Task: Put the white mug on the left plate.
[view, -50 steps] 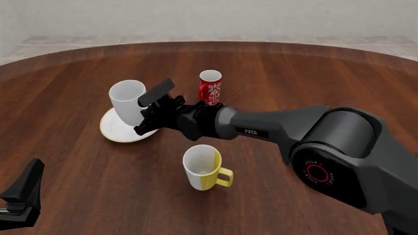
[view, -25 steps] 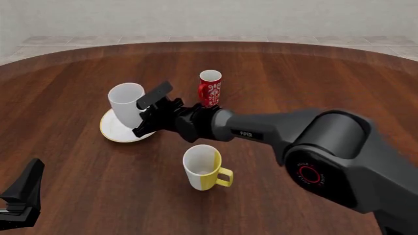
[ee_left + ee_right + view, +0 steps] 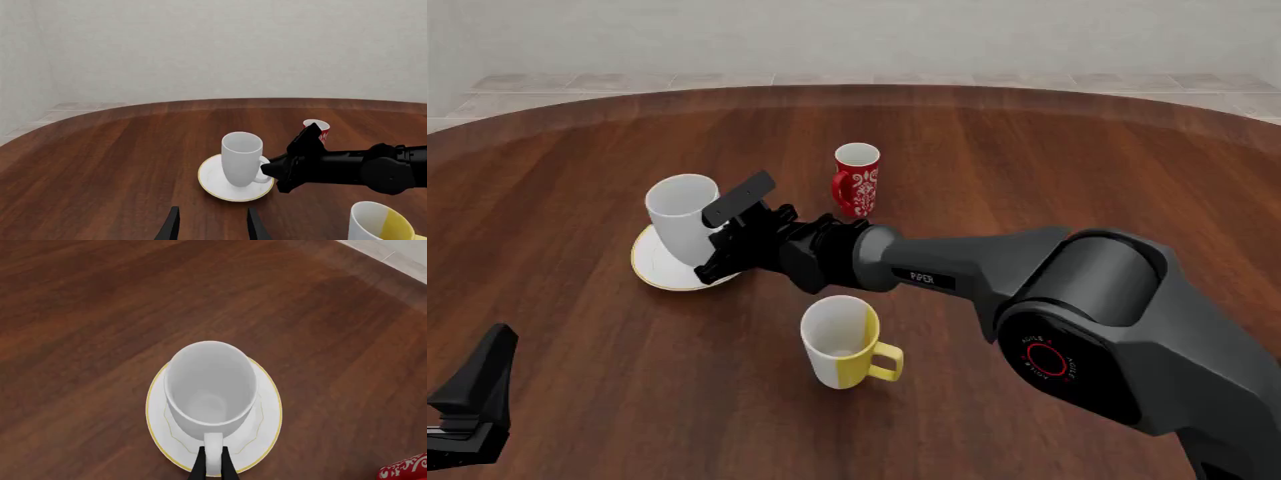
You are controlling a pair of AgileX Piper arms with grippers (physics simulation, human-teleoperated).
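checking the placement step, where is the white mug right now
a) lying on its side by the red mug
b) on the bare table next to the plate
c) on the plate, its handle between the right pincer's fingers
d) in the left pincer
c: the white mug stands upright on the plate, and the right pincer is shut on its handle.
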